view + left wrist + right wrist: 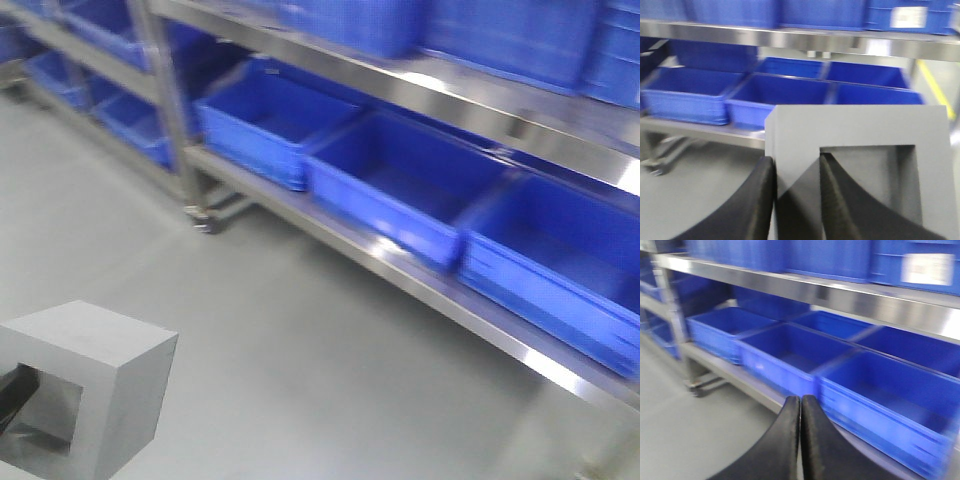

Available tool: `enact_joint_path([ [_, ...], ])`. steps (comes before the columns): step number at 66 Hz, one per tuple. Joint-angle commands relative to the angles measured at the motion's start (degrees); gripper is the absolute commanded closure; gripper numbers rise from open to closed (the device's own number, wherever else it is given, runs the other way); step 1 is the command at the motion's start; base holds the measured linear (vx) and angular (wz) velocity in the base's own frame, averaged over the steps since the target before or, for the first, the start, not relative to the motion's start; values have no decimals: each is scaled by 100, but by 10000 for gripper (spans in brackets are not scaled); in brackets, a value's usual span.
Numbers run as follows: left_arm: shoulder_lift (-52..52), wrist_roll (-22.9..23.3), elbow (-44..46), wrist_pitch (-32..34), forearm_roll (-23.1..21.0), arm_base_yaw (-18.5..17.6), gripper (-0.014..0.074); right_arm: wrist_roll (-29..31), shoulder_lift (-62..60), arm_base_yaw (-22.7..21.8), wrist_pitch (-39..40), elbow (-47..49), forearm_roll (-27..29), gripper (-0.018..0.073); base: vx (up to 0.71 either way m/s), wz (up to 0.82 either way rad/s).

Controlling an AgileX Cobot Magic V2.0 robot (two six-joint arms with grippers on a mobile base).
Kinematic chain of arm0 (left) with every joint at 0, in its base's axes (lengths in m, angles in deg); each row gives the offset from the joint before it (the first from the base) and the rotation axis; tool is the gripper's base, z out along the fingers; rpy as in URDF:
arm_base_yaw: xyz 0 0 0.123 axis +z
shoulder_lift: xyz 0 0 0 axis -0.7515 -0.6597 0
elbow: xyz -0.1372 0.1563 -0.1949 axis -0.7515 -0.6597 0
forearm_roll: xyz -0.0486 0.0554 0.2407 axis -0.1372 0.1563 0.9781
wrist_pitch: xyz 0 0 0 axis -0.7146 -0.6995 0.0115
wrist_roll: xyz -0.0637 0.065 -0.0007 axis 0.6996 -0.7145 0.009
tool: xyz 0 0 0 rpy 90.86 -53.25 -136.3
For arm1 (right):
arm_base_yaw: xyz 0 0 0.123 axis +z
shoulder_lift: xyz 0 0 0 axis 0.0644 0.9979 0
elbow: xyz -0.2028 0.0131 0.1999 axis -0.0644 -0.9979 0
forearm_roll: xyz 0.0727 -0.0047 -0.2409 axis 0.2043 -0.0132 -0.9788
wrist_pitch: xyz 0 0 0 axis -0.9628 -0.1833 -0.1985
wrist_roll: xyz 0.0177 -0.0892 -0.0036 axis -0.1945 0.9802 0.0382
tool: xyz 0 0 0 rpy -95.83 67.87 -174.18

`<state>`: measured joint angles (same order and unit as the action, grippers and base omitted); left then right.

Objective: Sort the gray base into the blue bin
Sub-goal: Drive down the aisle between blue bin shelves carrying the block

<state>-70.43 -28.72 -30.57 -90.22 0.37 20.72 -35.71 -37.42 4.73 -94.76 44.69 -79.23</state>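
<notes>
The gray base (860, 127) is a matte gray block with a square recess. My left gripper (797, 165) is shut on its wall, one finger outside and one inside the recess, and holds it in the air. The base also shows at the lower left of the front view (110, 380). Several blue bins stand in a row on the low steel shelf; I cannot tell which is the task's. The middle blue bin (400, 180) is open-topped and shows no contents. My right gripper (800, 402) is shut and empty, facing the bins (790, 352).
A steel rack (400, 270) on castors runs diagonally across the front view, with an upper shelf (840, 290) carrying more blue crates. Gray floor (300, 340) lies between me and the rack. A yellow floor line (935, 87) shows at right.
</notes>
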Motion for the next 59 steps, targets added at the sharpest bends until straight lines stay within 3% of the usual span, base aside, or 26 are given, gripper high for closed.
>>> enact_joint_path([
  [1,-18,32,170,635,-24,-17,602,31,-66,-26,426,-83,-35,568,22,83],
  [59,-18,32,170,635,-24,-17,602,31,-66,-26,426,-83,-35,568,20,74],
])
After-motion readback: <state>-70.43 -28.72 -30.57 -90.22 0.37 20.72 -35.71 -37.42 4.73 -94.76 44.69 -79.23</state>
